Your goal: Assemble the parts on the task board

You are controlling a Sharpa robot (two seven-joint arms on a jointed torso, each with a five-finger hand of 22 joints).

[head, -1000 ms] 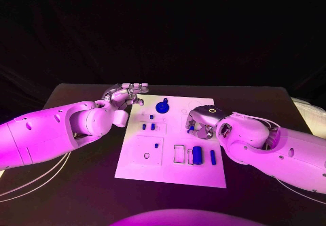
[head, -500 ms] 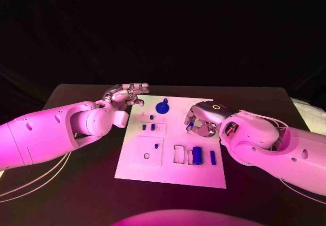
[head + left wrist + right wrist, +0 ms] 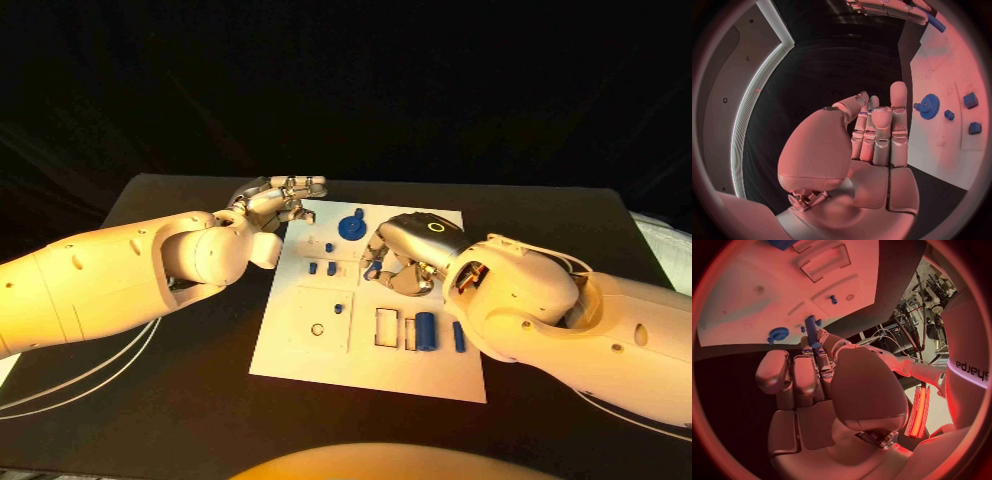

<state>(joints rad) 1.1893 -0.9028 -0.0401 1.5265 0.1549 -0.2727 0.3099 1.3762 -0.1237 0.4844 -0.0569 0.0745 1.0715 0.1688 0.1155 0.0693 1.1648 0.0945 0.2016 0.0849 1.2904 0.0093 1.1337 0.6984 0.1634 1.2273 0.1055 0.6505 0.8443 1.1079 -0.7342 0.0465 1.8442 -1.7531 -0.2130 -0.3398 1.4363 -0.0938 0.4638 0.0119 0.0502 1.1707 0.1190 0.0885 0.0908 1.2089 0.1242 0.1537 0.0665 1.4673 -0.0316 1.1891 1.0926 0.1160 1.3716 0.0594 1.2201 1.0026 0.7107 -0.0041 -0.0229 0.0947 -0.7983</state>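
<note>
Showing an assembly partly done, judging from the layout. Lying flat at mid-surface [image 3: 173,400]: the white task board [image 3: 361,365], carrying a blue gear [image 3: 351,226] seated near its far edge, two small blue blocks [image 3: 322,268] side by side just nearer, a short blue peg [image 3: 339,309] beside a ring-marked hole [image 3: 317,329] on the square panel, and, toward the near right, a blue cylinder [image 3: 426,327] beside an open rectangular slot [image 3: 387,326], with a slimmer blue bar [image 3: 459,335] just beyond it. Hovering over the board's centre right: the right hand [image 3: 392,262], fingers curled, pinching a blue rod [image 3: 811,331] between thumb and fingers, rod tip pointing toward the board in the right wrist view. Resting off the board's far left corner, above the dark surface: the left hand [image 3: 281,196], fingers held partly curled and close together, holding nothing. Remaining, apparently: placing the held rod, filling the vacant slot and the ringed hole, and seating whichever of the cylinder, bar and peg are merely lying loose; not discernible here which pieces are fully seated.
</note>
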